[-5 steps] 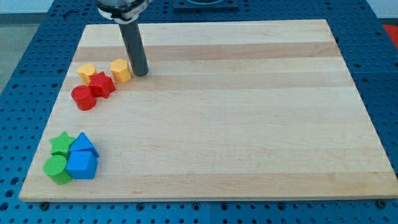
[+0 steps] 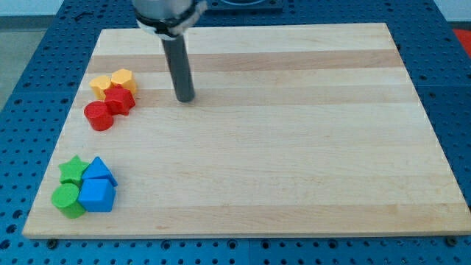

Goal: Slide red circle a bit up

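Note:
The red circle [image 2: 98, 116] lies near the board's left edge, touching the red star [image 2: 120, 99] up and to its right. My tip [image 2: 185, 99] stands on the board well to the right of this group, about level with the red star. It touches no block. A yellow hexagon [image 2: 122, 78] sits just above the red star, and another yellow block [image 2: 101, 85] lies to its left, above the red circle.
At the view's bottom left a green star [image 2: 72, 169], a green circle [image 2: 67, 199] and two blue blocks [image 2: 98, 174] [image 2: 97, 196] cluster together. The wooden board [image 2: 294, 147] rests on a blue perforated table.
My tip has moved right and slightly down, away from the yellow hexagon. The yellow hexagon now sits further left, against the red star and the other yellow block.

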